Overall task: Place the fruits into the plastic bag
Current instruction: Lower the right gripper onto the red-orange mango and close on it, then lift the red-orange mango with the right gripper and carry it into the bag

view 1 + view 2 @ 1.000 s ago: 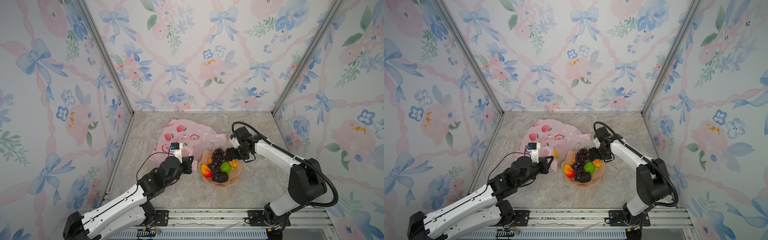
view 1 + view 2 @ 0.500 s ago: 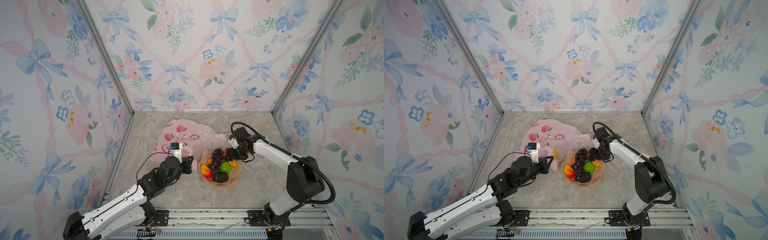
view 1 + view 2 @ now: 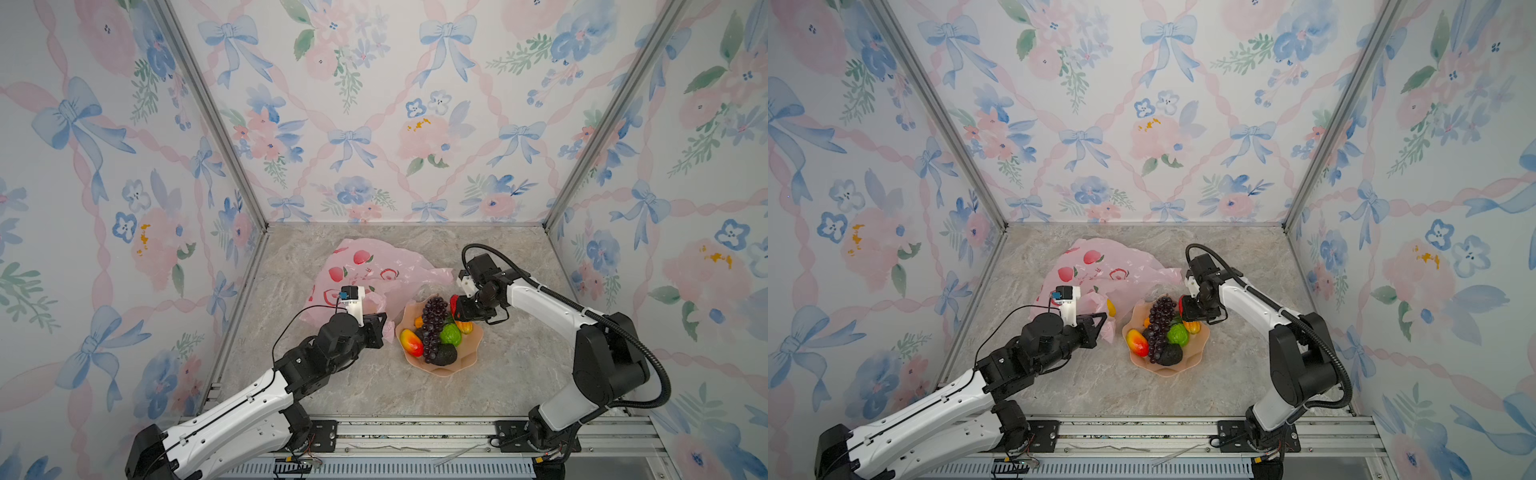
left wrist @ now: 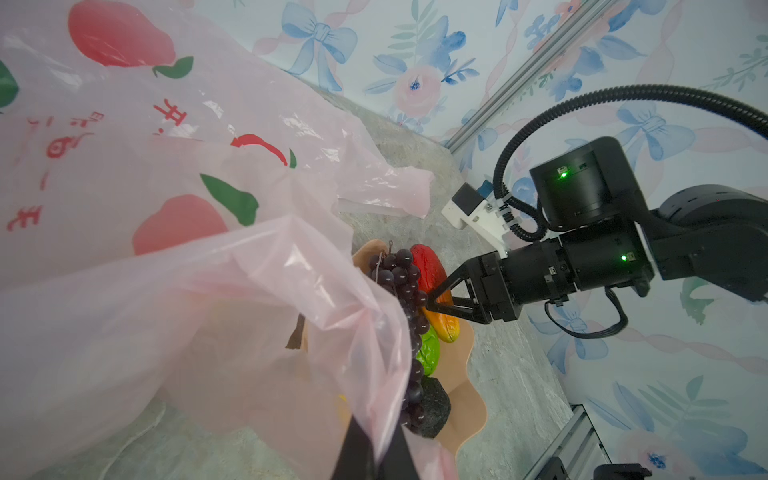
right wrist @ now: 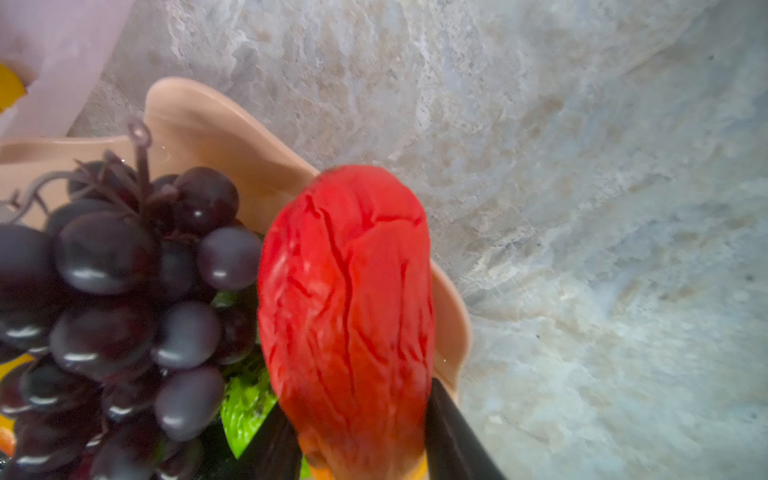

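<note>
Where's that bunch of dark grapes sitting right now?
In both top views the grape bunch lies in the peach bowl right of centre, between a red-yellow mango on its left and the bumpy green fruit on its right.

Both top views: high front, looking down at whole cell. Wrist views close; share grape bunch [image 4: 399,272], bowl [image 4: 465,403].

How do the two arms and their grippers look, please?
Both arms have white shells and black joints. The left arm carries a thin black cable, the right arm a ribbed black hose. The left gripper and right gripper are black triangular frames.
</note>
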Tool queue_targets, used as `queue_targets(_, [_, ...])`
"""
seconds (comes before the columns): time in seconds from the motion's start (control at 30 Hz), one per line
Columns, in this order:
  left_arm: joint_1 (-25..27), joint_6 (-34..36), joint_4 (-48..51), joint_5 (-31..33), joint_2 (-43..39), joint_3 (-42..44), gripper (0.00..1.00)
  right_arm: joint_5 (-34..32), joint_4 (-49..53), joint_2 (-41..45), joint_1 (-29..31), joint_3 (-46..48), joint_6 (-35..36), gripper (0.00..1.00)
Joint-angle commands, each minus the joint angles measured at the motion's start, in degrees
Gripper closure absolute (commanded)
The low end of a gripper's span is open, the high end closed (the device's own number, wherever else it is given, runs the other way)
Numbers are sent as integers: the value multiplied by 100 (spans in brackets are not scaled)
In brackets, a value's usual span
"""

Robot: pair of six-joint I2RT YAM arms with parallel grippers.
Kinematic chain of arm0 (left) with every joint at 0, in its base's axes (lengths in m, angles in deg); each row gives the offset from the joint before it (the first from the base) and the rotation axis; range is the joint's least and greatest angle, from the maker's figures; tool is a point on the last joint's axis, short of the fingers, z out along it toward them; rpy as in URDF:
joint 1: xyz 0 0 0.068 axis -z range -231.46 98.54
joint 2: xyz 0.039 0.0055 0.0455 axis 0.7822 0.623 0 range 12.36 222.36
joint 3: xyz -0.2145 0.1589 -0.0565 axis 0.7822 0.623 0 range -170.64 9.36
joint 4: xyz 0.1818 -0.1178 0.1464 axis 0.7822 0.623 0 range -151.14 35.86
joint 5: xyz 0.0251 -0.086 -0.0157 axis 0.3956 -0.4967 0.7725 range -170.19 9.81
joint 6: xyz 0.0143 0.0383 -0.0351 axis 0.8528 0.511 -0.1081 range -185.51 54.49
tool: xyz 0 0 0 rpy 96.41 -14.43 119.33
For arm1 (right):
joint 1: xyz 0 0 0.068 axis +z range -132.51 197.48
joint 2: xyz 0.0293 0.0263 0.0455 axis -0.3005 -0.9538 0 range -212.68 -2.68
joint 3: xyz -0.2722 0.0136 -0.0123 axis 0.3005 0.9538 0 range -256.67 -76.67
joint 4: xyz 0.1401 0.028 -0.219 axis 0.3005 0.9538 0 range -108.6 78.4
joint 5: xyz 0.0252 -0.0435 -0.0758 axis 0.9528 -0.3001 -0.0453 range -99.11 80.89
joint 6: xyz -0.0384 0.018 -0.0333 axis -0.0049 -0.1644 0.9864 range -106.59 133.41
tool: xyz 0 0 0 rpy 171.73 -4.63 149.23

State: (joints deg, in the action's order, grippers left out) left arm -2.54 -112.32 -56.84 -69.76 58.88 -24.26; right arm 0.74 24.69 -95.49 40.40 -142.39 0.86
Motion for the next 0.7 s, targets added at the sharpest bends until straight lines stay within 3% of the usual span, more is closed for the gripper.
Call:
queue_targets(0.0, [-42,-48,-55,-22,-84,84,100,-11,151,195,-32,32,-8,57])
queue_targets(0.67, [-41,-83,-60,-27,-111,102,100,202,400,1218,-68,286,-167,58])
